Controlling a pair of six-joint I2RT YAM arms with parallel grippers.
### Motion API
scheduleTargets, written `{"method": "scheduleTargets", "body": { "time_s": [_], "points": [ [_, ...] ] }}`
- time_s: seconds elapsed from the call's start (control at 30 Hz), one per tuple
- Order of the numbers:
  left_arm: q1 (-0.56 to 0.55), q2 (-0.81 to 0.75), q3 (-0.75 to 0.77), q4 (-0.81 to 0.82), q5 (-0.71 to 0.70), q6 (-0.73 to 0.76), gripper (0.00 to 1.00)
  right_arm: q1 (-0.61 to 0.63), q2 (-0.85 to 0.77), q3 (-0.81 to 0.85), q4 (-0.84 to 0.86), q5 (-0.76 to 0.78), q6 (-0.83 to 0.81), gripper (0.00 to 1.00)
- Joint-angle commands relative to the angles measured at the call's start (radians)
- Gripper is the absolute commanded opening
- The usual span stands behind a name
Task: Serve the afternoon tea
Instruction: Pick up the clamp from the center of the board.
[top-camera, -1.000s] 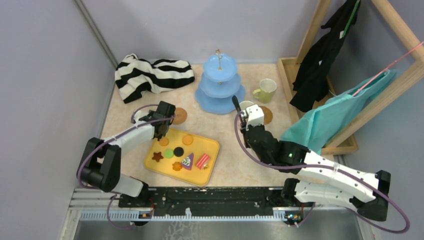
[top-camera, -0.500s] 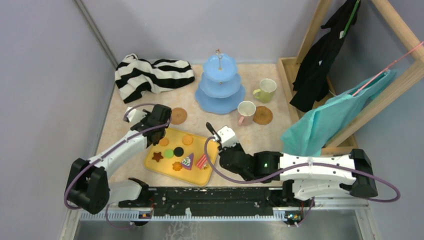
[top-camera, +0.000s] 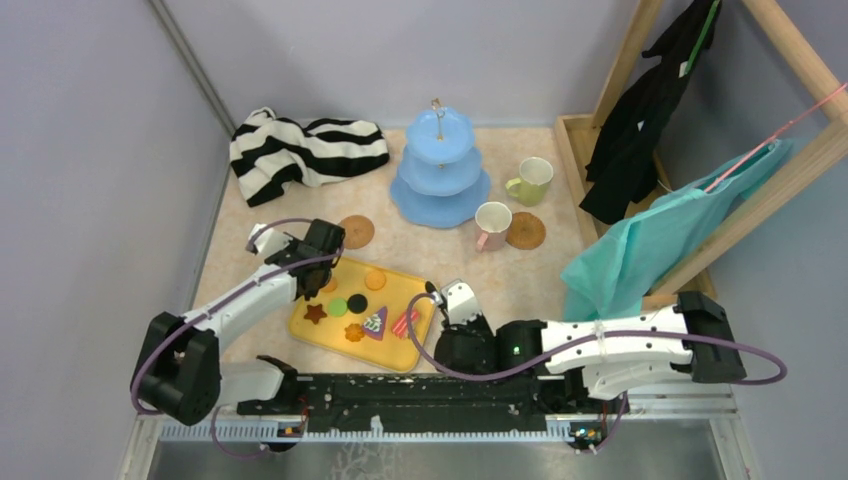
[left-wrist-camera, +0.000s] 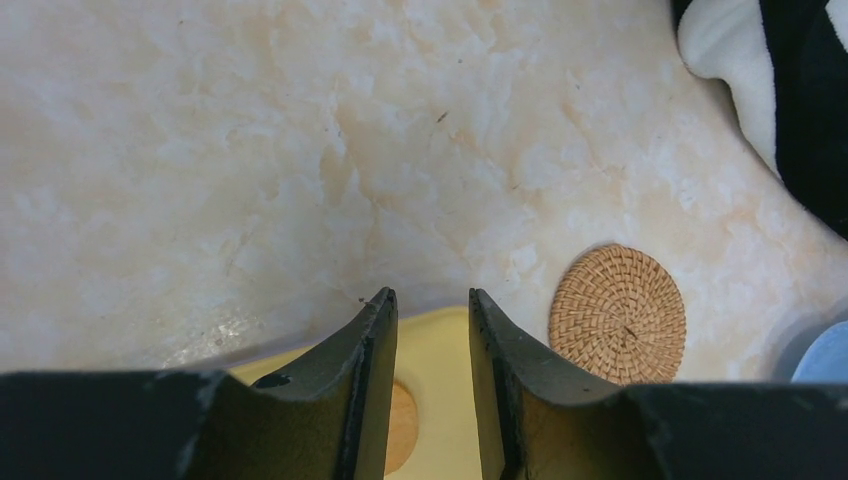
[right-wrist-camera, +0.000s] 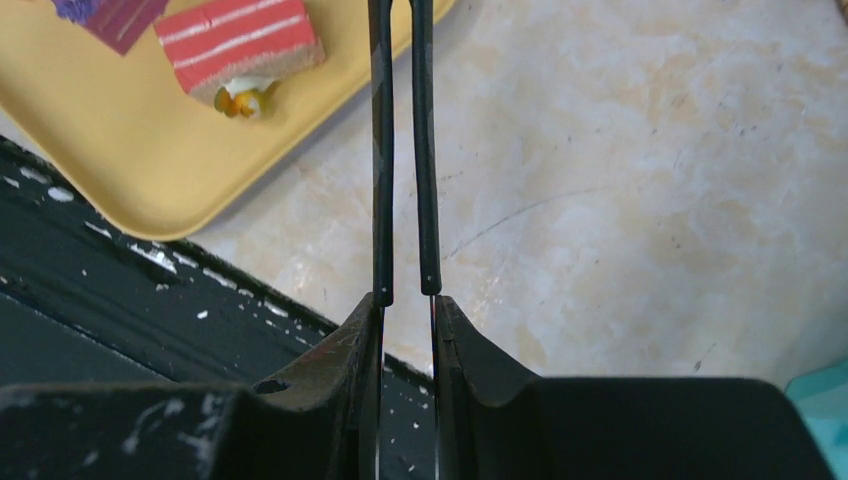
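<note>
Toy cookies and cake slices lie on a yellow tray (top-camera: 400, 285), among them a red cake slice (top-camera: 405, 322) (right-wrist-camera: 240, 40). My left gripper (top-camera: 318, 270) (left-wrist-camera: 430, 295) hovers over the tray's far left corner, jaws narrowly open and empty, beside an orange cookie (left-wrist-camera: 402, 428). My right gripper (top-camera: 445, 308) (right-wrist-camera: 408, 300) is shut on thin black tongs (right-wrist-camera: 382, 150), whose tips reach the tray's right edge. Behind stand the light-blue stand (top-camera: 438, 165), a pink-handled cup (top-camera: 492, 222), a yellow-green cup (top-camera: 531, 180) and two coasters (top-camera: 356, 231) (top-camera: 525, 230).
A striped cloth (top-camera: 300, 150) lies at the back left. On the right, a wooden rack (top-camera: 590, 160) carries a black garment (top-camera: 640, 110) and a teal cloth (top-camera: 660, 240). The black base rail (top-camera: 420, 390) runs along the near edge.
The right arm swung with the tongs from beside the pink-handled cup down to the tray's right corner. The left gripper shifted slightly left and its jaws narrowed.
</note>
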Motion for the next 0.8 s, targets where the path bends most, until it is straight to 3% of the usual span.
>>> {"method": "scheduleTargets", "body": {
  "time_s": [0.0,0.3,0.77],
  "points": [
    [0.004,0.019,-0.024,-0.038,-0.026,-0.052,0.38,0.05,0.007,-0.009,-0.073,-0.037,0.154,0.0],
    [0.026,0.099,-0.033,-0.084,-0.013,-0.158,0.39,0.089,0.032,-0.075,-0.073,-0.116,0.257,0.0],
    [0.054,0.146,-0.07,-0.026,0.041,-0.163,0.39,0.076,0.104,-0.124,0.048,-0.176,0.226,0.0]
  ]
}}
